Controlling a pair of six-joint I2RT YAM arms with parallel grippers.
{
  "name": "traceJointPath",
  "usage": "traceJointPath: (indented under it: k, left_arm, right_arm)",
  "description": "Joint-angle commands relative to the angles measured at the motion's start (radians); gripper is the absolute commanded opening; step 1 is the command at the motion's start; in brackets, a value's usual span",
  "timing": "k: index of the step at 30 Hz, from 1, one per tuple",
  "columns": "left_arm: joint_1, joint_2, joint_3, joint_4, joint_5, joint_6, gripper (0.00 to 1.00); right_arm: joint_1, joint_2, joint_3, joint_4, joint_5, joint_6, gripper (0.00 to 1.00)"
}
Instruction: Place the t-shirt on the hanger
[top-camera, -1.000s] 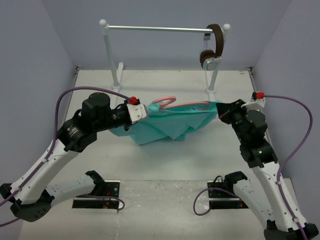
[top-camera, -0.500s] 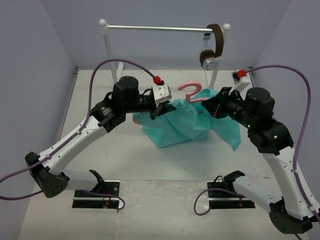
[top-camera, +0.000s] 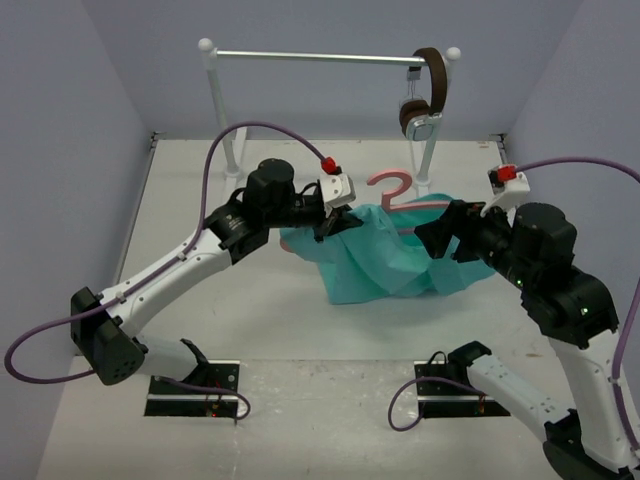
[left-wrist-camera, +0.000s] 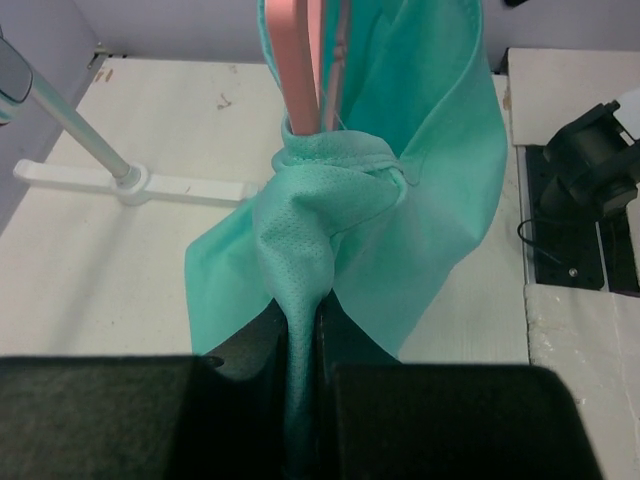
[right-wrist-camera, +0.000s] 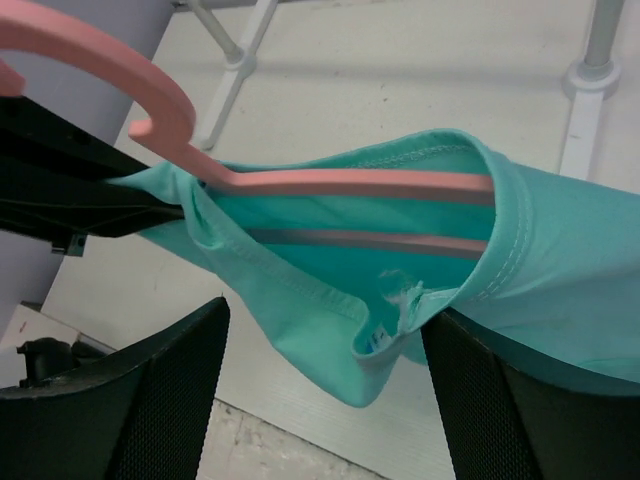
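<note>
The left gripper (left-wrist-camera: 300, 330) is clamped on a twisted bunch of the shirt (top-camera: 385, 262). The right gripper (right-wrist-camera: 325, 318) gapes wide at the collar. The shirt hangs between the arms, with the hanger (right-wrist-camera: 350, 183) inside and its hook poking out.
</note>
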Motion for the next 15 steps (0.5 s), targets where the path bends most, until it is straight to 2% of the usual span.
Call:
traceJointPath:
  k: [1,6,8,11,13,15]
  left_arm:
    - [0.014,0.02,0.075,-0.001,0.139,0.052,0.0]
    - [0.015,0.056,0.084,-0.003,0.263,0.047,0.0]
    - [0.015,0.06,0.079,0.002,0.26,0.04,0.0]
    - [0.018,0.055,0.072,0.025,0.217,0.011,0.0]
    - [0.02,0.047,0.065,0.045,0.177,-0.012,0.0]
    - [0.023,0.038,0.07,0.054,0.096,-0.035,0.0]
  right_arm:
    - [0.004,-0.045,0.074,0.005,0.039,-0.079,0.79]
    - [0.004,0.011,0.055,0.067,-0.099,-0.172,0.78]
    - [0.004,0.049,0.057,0.046,-0.051,-0.179,0.78]
    - [0.003,0.137,0.084,-0.074,0.095,-0.172,0.74]
    - [0.005,0.169,0.081,-0.124,0.145,-0.164,0.7]
    - [0.008,0.143,0.059,-0.144,0.15,-0.153,0.7]
